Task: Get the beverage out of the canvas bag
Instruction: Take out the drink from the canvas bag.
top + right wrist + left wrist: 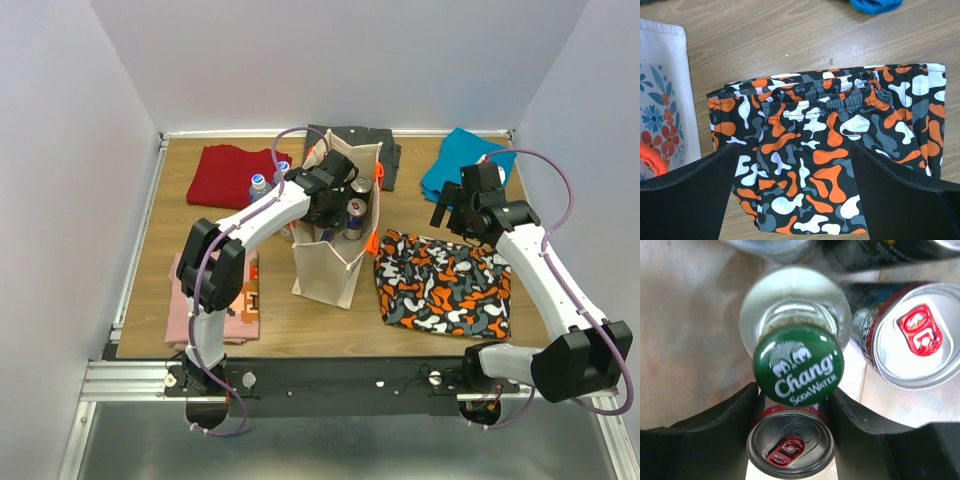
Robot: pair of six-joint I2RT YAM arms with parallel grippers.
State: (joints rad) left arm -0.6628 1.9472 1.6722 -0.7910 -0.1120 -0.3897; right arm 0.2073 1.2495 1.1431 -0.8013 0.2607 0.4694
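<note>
Reaching down into the open bag point(325, 270), the left tool point(335, 195) sits among the drinks standing inside it. The left wrist view looks straight down on a clear glass bottle point(795, 310) with a green cap point(799, 365) printed "Chang Soda Water". The left tool point(794, 392) has one black finger point(735, 425) on each side of a can just below that cap. They are gripping the can. It is a silver can point(790, 447) with a red tab. A second can point(912, 337), also red-tabbed, stands just right of the bottle.

The bag stands upright near the middle of the worktop point(280, 320), with orange pieces at its rim.

The right tool point(450, 215) hangs in the air to the bag's right, holding nothing. From its wrist view the right tool point(794, 150) has its fingers spread wide over folded orange, black and white patterned shorts point(815, 125). These shorts point(445, 285) lie flat just beside the bag, whose floral-printed wall point(662, 90) shows at the left edge.
</note>
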